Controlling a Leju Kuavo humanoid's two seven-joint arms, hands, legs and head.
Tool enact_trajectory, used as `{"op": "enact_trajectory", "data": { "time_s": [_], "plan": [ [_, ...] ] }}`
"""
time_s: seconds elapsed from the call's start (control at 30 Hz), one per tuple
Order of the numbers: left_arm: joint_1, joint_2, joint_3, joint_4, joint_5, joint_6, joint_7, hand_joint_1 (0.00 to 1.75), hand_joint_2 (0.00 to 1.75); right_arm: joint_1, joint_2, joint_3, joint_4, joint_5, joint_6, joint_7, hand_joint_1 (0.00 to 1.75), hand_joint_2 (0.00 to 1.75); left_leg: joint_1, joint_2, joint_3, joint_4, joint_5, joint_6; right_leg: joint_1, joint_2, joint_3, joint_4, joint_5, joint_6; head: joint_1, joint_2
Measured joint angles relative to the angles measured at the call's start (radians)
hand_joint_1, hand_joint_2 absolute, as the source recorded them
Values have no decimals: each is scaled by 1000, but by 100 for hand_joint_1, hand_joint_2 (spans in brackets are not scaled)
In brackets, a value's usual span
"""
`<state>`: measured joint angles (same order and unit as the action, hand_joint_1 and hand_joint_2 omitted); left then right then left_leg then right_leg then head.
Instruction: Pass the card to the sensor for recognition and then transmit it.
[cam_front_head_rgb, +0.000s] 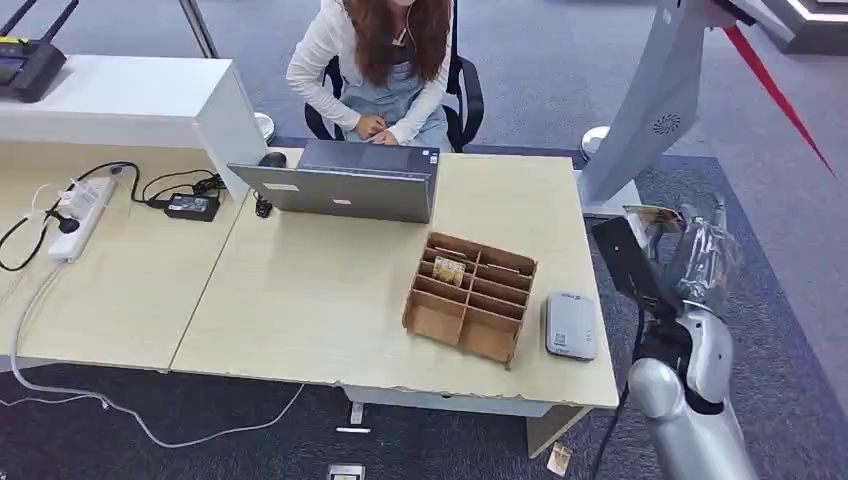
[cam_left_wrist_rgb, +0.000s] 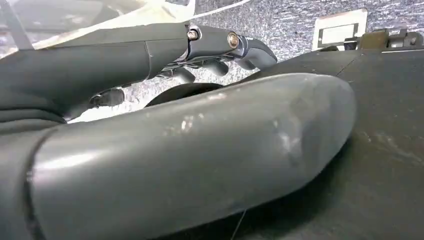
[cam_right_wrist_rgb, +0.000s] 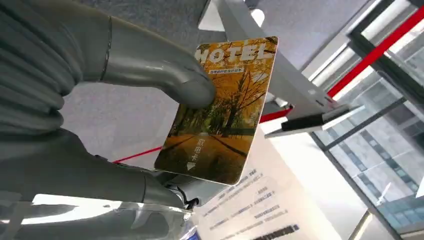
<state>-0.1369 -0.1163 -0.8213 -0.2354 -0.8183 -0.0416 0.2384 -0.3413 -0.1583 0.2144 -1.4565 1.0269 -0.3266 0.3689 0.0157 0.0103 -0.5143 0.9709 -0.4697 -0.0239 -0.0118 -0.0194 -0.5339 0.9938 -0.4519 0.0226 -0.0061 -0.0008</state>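
The card (cam_right_wrist_rgb: 222, 107) shows a golden autumn tree avenue with "HOTEL" printed on top. The right hand (cam_right_wrist_rgb: 100, 100) pinches it with its thumb, raised beside the desk (cam_front_head_rgb: 330, 290), right of the grey sensor (cam_front_head_rgb: 570, 325). The right wrist view shows this print, while the head view shows just a small edge of the card; the left hand (cam_left_wrist_rgb: 200, 45) has its fingers curled, holding nothing.

I see the counter (cam_front_head_rgb: 300, 290) carrying a laptop (cam_front_head_rgb: 345, 185), a cardboard divider box (cam_front_head_rgb: 470, 298), a grey sensor (cam_front_head_rgb: 570, 326) and a power strip (cam_front_head_rgb: 78, 215).
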Motion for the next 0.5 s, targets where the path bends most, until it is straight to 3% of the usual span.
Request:
{"op": "enact_trajectory", "data": {
  "time_s": [0.17,0.27,0.5],
  "plan": [
    [-2,0,1,0,3,1,-2,0,0,6,11,-1,-18,51,66,51,175,175,0,0,-1,0,0,0,0,0,0,0,0,0,0,0],
    [-7,0,1,0,6,0,-7,0,0,-12,43,25,12,64,41,89,175,175,0,0,-1,-1,0,0,0,0,0,0,0,0,0,0],
    [-13,0,1,0,6,-3,-9,0,0,-49,95,96,124,39,18,100,175,175,0,0,-1,-1,0,0,0,-1,0,0,0,0,0,0]
  ]
}}
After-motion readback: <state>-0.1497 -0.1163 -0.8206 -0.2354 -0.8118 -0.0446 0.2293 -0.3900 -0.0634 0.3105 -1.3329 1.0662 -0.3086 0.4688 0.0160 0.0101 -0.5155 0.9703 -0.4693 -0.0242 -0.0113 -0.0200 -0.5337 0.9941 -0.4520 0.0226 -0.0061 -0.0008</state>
